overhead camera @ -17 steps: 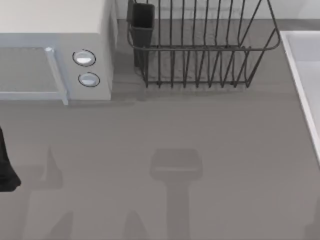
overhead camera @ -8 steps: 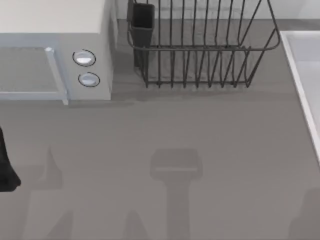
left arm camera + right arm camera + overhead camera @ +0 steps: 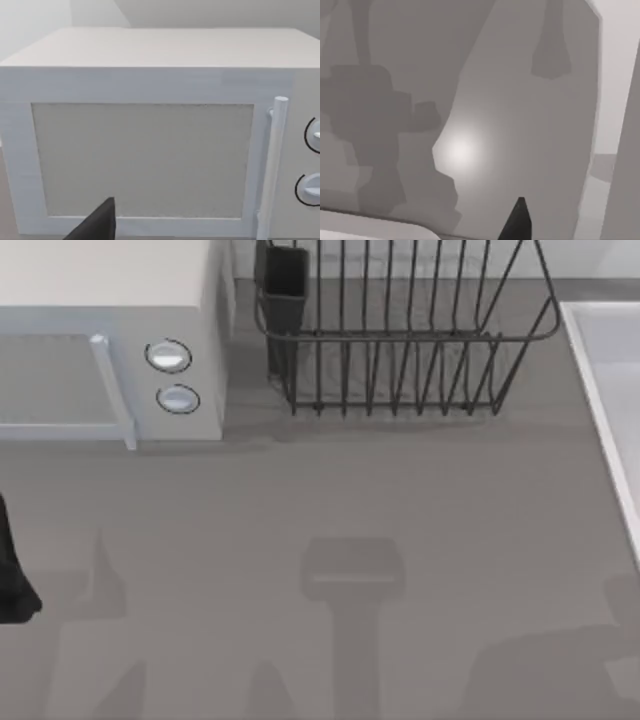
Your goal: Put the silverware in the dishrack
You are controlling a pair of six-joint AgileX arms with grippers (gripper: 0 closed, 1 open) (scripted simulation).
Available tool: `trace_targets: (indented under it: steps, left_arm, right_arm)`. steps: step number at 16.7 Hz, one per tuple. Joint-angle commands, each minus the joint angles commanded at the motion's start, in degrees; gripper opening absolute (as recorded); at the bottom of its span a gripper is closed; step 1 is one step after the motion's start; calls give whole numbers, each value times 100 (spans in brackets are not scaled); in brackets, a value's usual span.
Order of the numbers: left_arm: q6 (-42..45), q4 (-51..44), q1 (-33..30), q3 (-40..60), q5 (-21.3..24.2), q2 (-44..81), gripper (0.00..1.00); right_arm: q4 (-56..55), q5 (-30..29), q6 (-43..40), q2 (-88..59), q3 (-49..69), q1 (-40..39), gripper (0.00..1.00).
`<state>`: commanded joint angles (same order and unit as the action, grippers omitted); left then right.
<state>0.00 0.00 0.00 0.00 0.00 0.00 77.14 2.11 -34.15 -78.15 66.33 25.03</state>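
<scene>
The dishrack [image 3: 400, 336], a dark wire basket with a dark rectangular cup [image 3: 286, 280] at its left corner, stands at the back of the grey table, right of centre. The silverware is out of view. A dark part of my left arm [image 3: 12, 575] sits at the table's left edge, and its wrist view shows a dark tip of my left gripper [image 3: 97, 226] low in front of the microwave door. A dark tip of my right gripper [image 3: 518, 220] hangs over bare table crossed by arm shadows.
A pale boxy microwave [image 3: 110, 340] with two round knobs [image 3: 168, 356] fills the back left, its door and handle [image 3: 272, 165] facing my left wrist. A white raised surface [image 3: 612, 380] runs along the right edge. Open grey table lies in front of the dishrack.
A broad arm shadow has spread in from the bottom right corner of the table toward the left. The left arm, dishrack and microwave have not moved.
</scene>
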Motion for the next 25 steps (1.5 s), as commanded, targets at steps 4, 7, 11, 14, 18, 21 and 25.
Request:
trace_targets:
  steps: [4,7,11,14,18,21,25]
  left_arm:
    - [0,0,0,0,0,0,100]
    - [0,0,0,0,0,0,100]
    - [0,0,0,0,0,0,100]
    - [0,0,0,0,0,0,100]
    - [0,0,0,0,0,0,100]
    - [0,0,0,0,0,0,100]
    - [0,0,0,0,0,0,100]
  right_arm:
    - [858,-5,16,280,757,-9,0]
    - [930,-5,19,311,826,-11,0]
    - [855,-62,60,280,833,-85,0]
    - [358,-511,291,195,983,-607,0]
    - [-1004,-1601,862,-48,1231,-2034,0]
    - [-2442,-2616,1431,-279,1369,-3500,0]
    - [-4589,-4043,2287,-478,1482,-5590,0]
